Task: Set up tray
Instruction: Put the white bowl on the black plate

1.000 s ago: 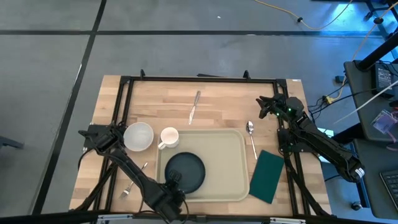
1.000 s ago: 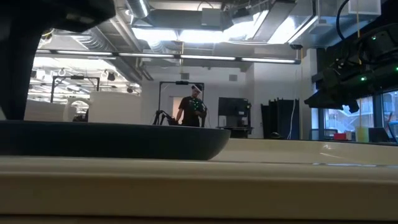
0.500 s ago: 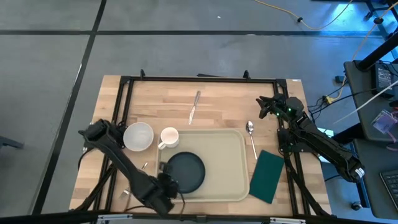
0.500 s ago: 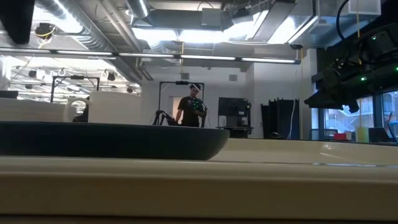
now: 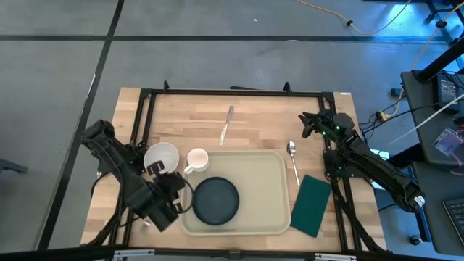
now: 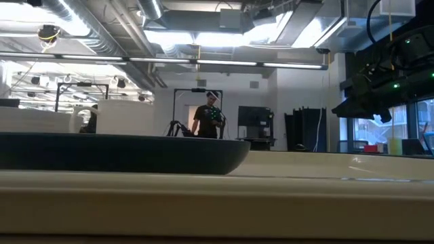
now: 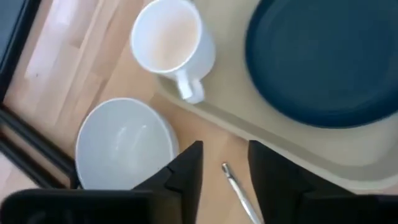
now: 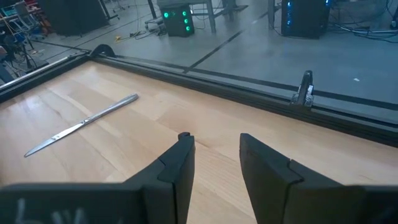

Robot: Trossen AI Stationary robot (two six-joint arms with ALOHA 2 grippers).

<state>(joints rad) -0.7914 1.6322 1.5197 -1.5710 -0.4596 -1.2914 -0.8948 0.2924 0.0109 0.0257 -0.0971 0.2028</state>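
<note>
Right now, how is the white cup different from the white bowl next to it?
The cup has a handle; the bowl has none. The cup looks narrower, the bowl wider. The cup sits at the tray's corner with its handle over the rim, while the bowl rests on the bare wooden table. Both are white, upright and look empty.
</note>
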